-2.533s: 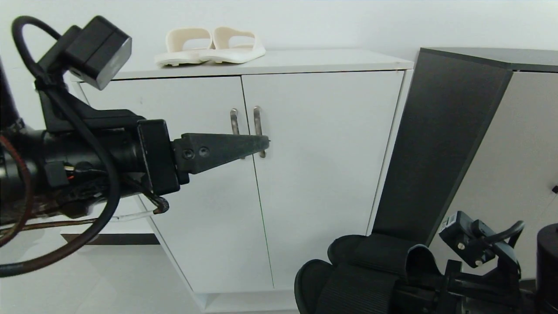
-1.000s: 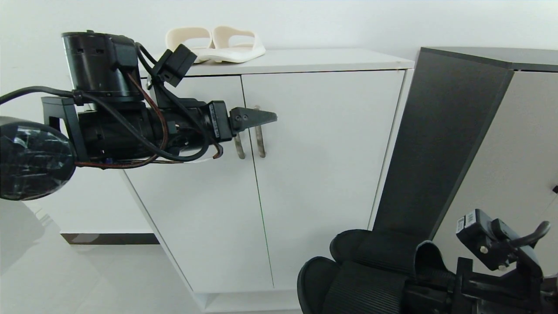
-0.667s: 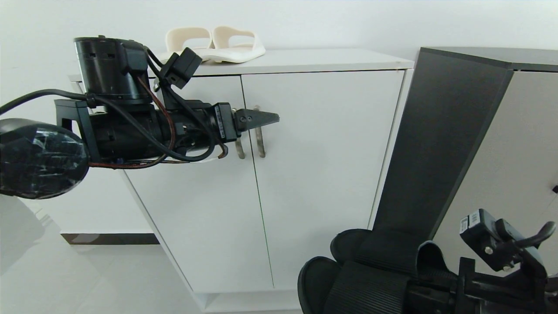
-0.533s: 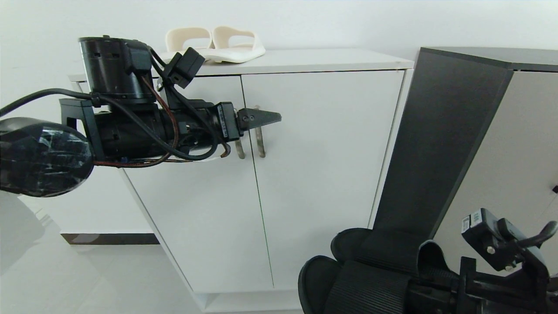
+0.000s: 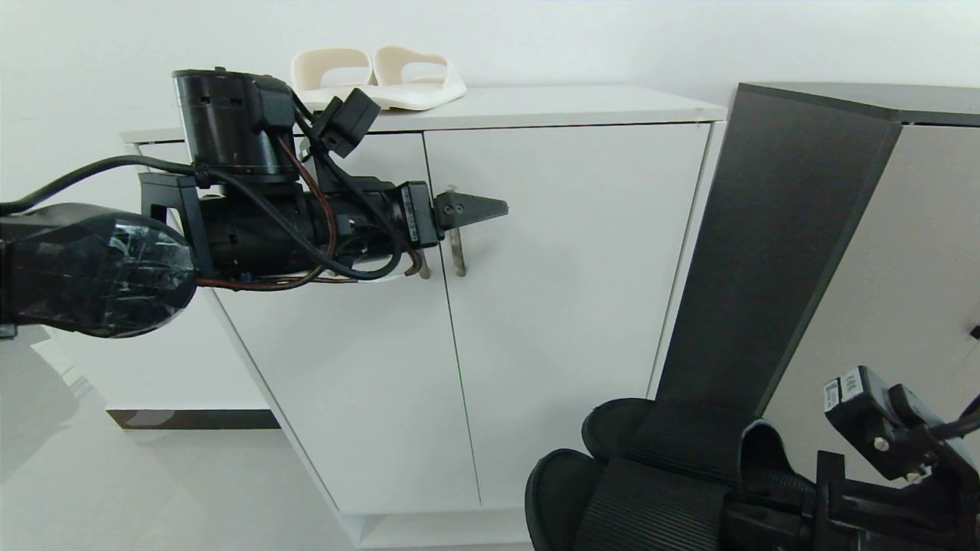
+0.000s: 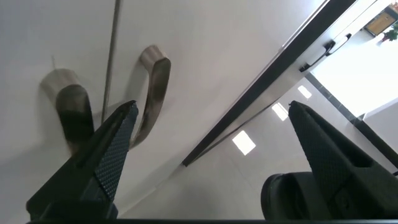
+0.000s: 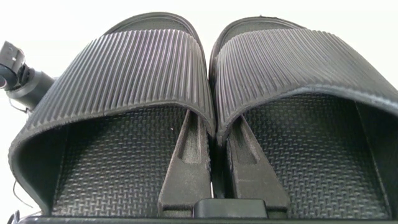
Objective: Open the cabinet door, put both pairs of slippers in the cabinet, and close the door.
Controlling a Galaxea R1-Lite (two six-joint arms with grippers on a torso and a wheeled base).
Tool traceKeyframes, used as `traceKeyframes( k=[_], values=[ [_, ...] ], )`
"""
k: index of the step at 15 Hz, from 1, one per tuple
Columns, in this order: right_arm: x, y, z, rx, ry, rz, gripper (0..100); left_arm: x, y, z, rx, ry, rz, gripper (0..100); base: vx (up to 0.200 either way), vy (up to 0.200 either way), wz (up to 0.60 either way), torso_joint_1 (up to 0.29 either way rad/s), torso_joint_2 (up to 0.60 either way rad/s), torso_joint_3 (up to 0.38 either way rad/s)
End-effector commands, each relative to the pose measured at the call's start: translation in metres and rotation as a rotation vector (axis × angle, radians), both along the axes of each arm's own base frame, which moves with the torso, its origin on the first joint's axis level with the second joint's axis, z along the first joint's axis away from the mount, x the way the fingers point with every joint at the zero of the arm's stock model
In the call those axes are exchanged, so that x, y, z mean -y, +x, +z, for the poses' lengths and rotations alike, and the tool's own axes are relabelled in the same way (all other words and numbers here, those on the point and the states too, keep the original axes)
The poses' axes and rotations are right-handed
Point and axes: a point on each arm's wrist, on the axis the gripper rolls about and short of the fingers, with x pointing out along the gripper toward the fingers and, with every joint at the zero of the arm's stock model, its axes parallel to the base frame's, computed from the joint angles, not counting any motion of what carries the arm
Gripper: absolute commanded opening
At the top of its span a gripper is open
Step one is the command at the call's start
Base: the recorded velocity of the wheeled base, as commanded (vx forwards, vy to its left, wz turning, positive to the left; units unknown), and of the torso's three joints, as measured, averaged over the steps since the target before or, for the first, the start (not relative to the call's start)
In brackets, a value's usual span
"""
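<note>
Doors (image 5: 566, 306) stay shut as the wide-spread left tool (image 5: 481, 209) edges to the handles (image 5: 457, 259); right tool (image 7: 214, 140) clamps black slippers (image 7: 137, 74).

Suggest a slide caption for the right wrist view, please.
Right gripper pinching the adjoining inner edges of a pair of black ribbed slippers.

Ribbed rubbery black slippers (image 7: 143, 81), brushed metal handles (image 6: 154, 87), smooth cabinet door (image 5: 566, 268)
</note>
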Motion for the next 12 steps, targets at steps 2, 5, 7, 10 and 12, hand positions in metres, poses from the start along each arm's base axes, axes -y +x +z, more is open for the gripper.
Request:
traceKeyframes(
  k=[2,5,7,10,12],
  values=[
    [0.0,0.0,0.0,-0.002,0.001,0.007,0,0.003,0.003,-0.003,-0.011,0.002,-0.005,100,0.0,0.0,0.0,0.0,0.0,0.0],
    [0.0,-0.001,-0.001,-0.006,0.002,0.022,0,0.003,0.004,-0.004,-0.01,0.004,-0.006,0,0.0,0.0,0.0,0.0,0.0,0.0],
    [0.0,-0.001,-0.001,-0.008,0.001,0.023,0,0.003,0.004,-0.005,-0.007,0.008,-0.006,0,0.0,0.0,0.0,0.0,0.0,0.0],
    [0.001,-0.004,-0.007,-0.037,-0.002,0.086,0,0.001,-0.003,-0.006,0.004,0.027,-0.01,0,0.0,0.0,0.0,0.0,0.0,0.0],
    [0.003,-0.006,-0.011,-0.03,-0.021,0.103,0,0.002,-0.023,-0.004,0.003,0.025,-0.043,0,0.0,0.0,0.0,0.0,0.0,0.0]
  ],
)
